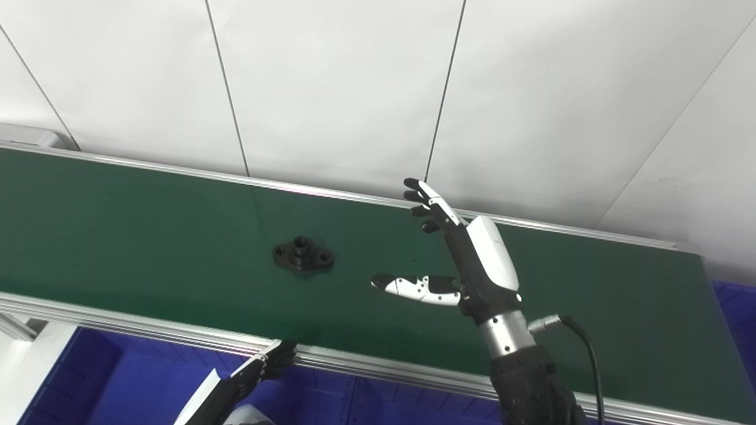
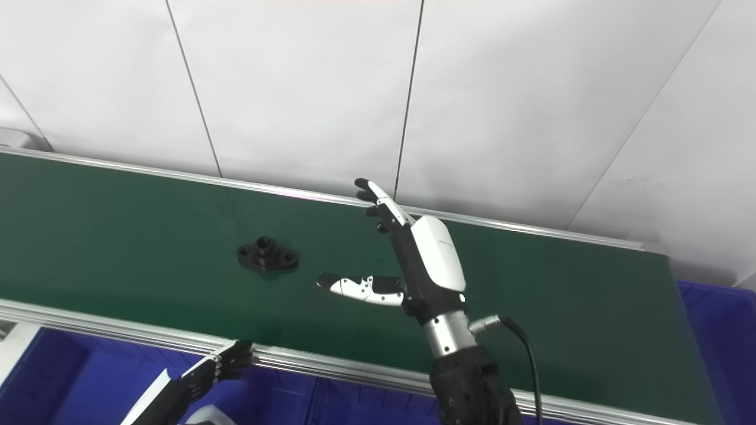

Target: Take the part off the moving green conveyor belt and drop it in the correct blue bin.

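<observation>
I watch through two head cameras set side by side, both looking down and forward across the green conveyor belt (image 1: pixel 147 224) to the white wall (image 2: pixel 295 77). They sit close in; both share the belt, with the right eye view shifted slightly.

Matt black part (image 1: pixel 303 254) on smooth, faintly glossy green belt (image 1: pixel 147 236) with brushed metal rails (image 1: pixel 177 336).
</observation>
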Robot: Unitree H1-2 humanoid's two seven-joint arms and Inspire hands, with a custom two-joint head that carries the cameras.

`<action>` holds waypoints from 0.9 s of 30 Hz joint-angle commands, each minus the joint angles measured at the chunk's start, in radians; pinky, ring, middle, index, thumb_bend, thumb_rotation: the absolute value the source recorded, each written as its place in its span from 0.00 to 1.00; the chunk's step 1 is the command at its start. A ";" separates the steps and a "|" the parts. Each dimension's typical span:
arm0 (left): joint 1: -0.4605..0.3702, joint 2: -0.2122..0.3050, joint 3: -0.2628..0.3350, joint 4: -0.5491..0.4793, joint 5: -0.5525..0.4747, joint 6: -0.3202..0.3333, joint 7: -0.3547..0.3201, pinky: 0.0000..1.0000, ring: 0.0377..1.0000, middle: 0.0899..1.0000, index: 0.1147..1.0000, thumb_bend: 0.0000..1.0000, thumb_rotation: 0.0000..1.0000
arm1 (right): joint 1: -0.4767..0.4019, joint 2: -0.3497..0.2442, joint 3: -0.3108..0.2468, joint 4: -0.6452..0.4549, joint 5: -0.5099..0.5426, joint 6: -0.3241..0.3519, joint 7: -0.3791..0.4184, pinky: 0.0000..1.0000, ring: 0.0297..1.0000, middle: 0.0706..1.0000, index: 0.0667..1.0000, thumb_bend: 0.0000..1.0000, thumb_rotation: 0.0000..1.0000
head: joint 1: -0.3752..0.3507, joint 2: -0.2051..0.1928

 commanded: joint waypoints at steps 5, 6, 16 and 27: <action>0.011 -0.017 0.047 -0.003 -0.012 -0.035 -0.043 0.81 0.85 0.87 0.87 0.82 0.82 | -0.102 0.012 0.024 0.077 -0.034 0.021 0.006 0.70 0.78 0.83 0.90 0.78 0.42 | -0.020 -0.011; 0.011 -0.020 0.053 0.000 -0.013 -0.035 -0.051 0.81 0.85 0.87 0.87 0.82 0.82 | -0.112 0.013 0.028 0.094 -0.040 0.021 0.006 0.70 0.78 0.83 0.90 0.78 0.42 | -0.029 -0.011; 0.014 -0.036 0.082 0.007 -0.010 -0.035 -0.085 0.82 0.85 0.87 0.88 0.82 0.82 | -0.216 -0.004 0.065 0.238 -0.068 0.013 0.025 0.72 0.80 0.85 0.91 0.79 0.44 | -0.070 -0.030; 0.015 -0.053 0.103 0.016 -0.013 -0.035 -0.115 0.81 0.85 0.87 0.87 0.80 0.84 | -0.304 -0.032 0.104 0.341 -0.104 0.045 0.081 0.73 0.81 0.85 0.90 0.80 0.41 | -0.066 -0.029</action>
